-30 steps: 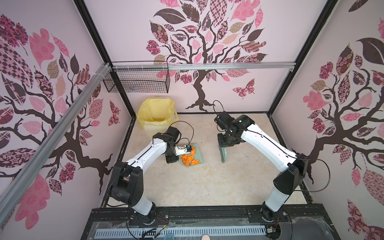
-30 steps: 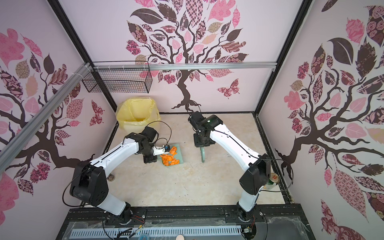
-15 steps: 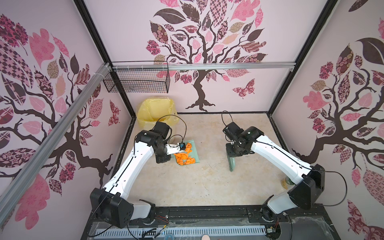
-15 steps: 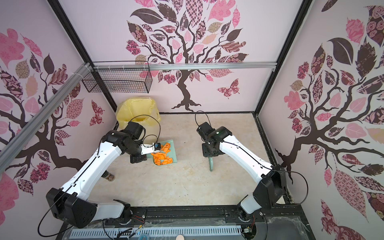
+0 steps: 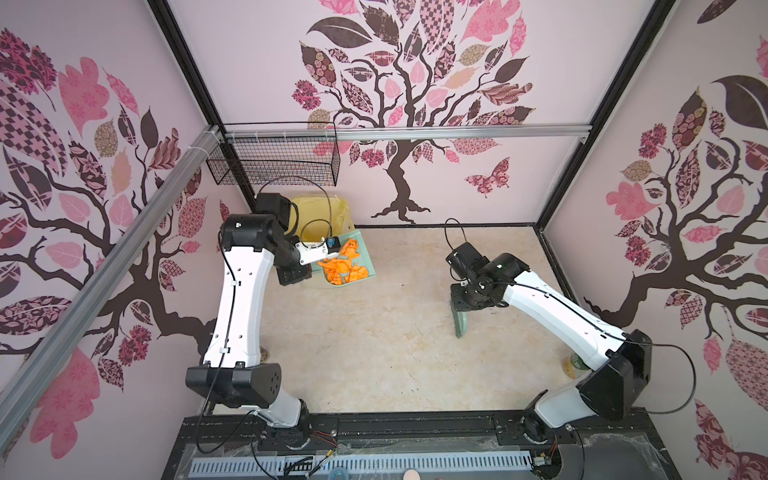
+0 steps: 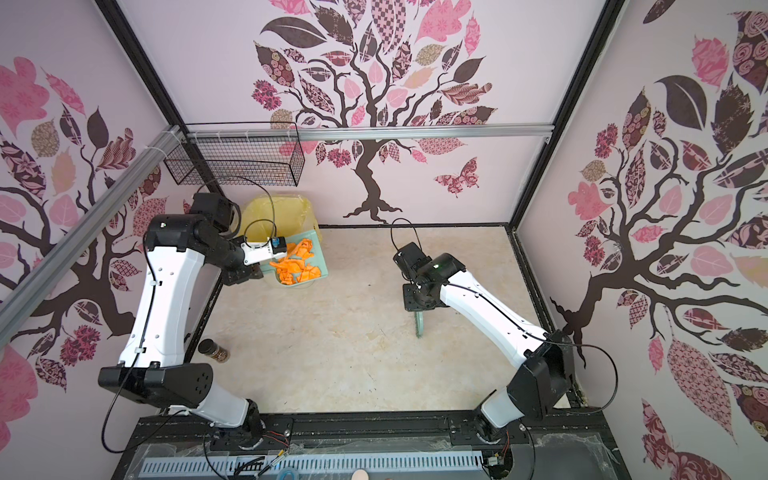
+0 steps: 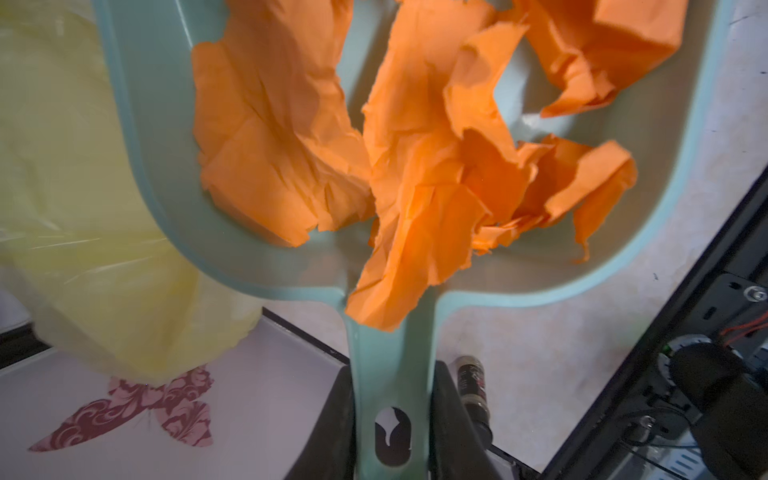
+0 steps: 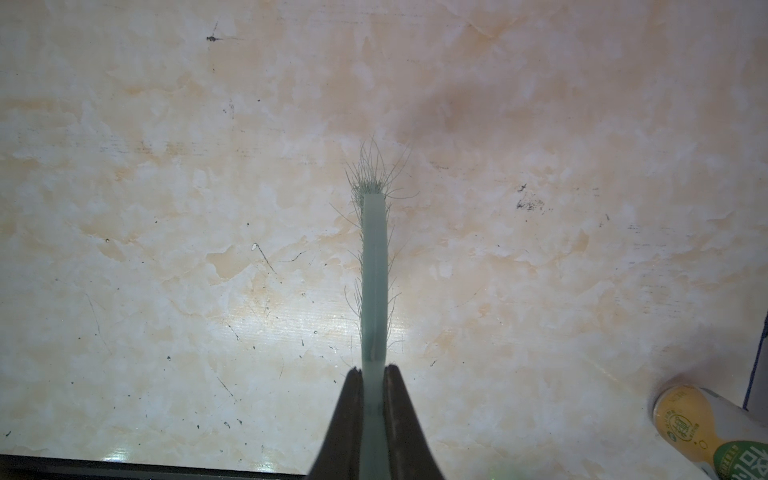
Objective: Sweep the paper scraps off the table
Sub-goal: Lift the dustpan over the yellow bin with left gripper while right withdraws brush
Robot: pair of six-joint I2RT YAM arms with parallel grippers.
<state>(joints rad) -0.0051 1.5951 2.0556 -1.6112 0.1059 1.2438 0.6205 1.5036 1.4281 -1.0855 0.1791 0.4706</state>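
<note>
Crumpled orange paper scraps (image 7: 415, 166) are piled in a teal dustpan (image 7: 137, 124). My left gripper (image 7: 392, 368) is shut on the dustpan's handle. In both top views the dustpan (image 5: 365, 257) is held above the table (image 5: 374, 353) at the back left. Its far corner overlaps the yellow-lined bin (image 5: 316, 208). One scrap hangs over the pan's rear lip onto the handle. My right gripper (image 8: 372, 370) is shut on a teal brush (image 8: 374, 270), held over bare table right of centre (image 5: 461, 324). No scraps show on the table.
A black wire basket (image 5: 274, 162) hangs on the back wall above the bin. A brown jar (image 6: 212, 349) stands at the table's left edge. A yellow-green bottle (image 8: 698, 424) lies near the right edge. Black frame rails border the table.
The left arm has carried the loaded dustpan up and back-left, to the bin's edge. The right arm has drawn the brush right and forward, away from the dustpan.
</note>
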